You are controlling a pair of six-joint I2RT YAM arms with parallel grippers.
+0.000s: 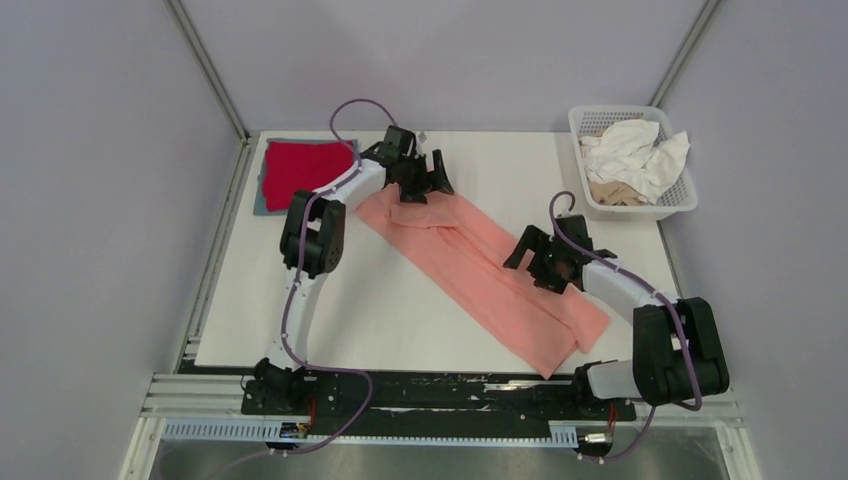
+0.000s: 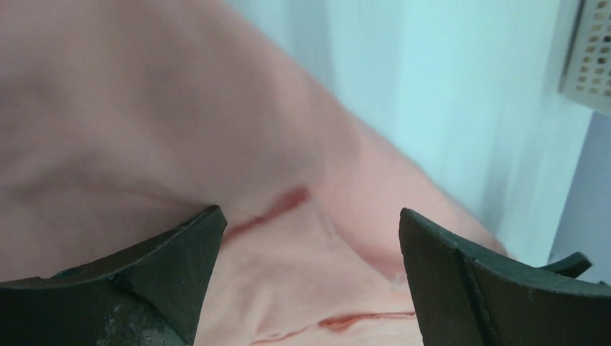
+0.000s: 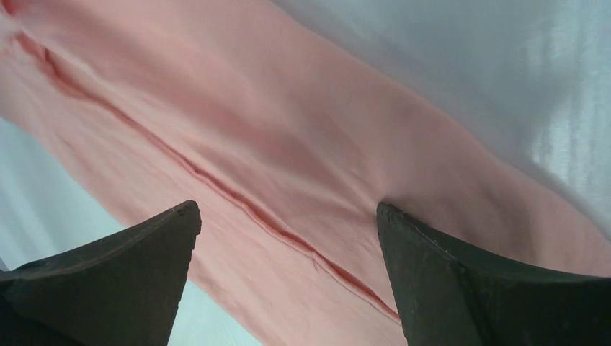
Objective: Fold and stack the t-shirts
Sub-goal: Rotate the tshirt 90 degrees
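Note:
The salmon-pink t-shirt [image 1: 480, 275] lies folded into a long strip running diagonally from the back middle to the front right of the table. My left gripper [image 1: 428, 182] is open, low over the strip's far end; in the left wrist view its fingers [image 2: 184, 249] straddle wrinkled pink cloth [image 2: 302, 274]. My right gripper [image 1: 530, 258] is open over the strip's middle right edge; the pink cloth [image 3: 288, 166] fills the right wrist view. A folded red t-shirt [image 1: 305, 170] lies on a folded grey-blue one [image 1: 261, 203] at the back left.
A white plastic lattice basket [image 1: 680, 200] at the back right holds white [image 1: 635, 150] and beige [image 1: 612, 192] shirts. Its corner shows in the left wrist view [image 2: 587, 58]. The enclosure walls stand close on three sides.

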